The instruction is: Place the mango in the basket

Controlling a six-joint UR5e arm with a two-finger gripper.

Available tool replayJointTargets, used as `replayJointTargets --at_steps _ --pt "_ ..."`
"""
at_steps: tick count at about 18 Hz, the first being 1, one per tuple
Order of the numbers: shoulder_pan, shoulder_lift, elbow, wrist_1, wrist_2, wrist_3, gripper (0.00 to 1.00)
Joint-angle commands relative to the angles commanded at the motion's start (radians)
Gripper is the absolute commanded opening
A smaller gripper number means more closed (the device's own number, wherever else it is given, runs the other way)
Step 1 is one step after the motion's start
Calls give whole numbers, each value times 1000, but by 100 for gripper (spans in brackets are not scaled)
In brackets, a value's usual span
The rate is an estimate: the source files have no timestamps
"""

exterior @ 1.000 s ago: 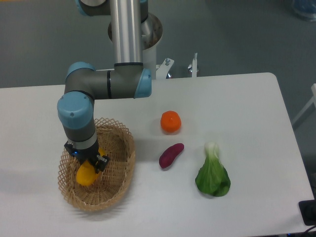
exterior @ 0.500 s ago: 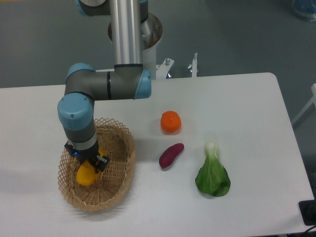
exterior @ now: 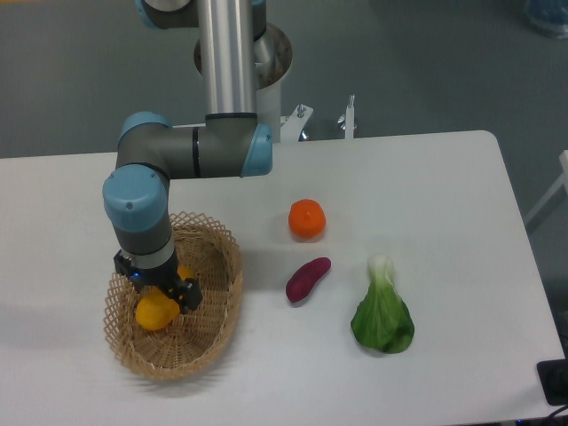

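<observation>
The mango lies inside the basket at the table's left side, with the gripper down over it, whether clenched or released I cannot tell, while the orange, purple vegetable and leafy green sit apart to the right.

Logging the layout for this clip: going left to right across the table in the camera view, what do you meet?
Basket with the mango inside it under the pincer → purple vegetable, with the orange fruit behind it → leafy green vegetable.
</observation>
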State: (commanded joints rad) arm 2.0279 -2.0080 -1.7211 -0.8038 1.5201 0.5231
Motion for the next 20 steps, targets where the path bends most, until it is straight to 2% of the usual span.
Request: replayJointTargets --at_steps 4,9,13,17,20 --pt "31 43 14 0 54 8 100" --pt "116 100 18 -18 75 41 100" --pt "193 150 21 -66 81 199 100" --pt "314 209 20 -149 81 371 100" --pt "408 245 20 -184 78 552 100"
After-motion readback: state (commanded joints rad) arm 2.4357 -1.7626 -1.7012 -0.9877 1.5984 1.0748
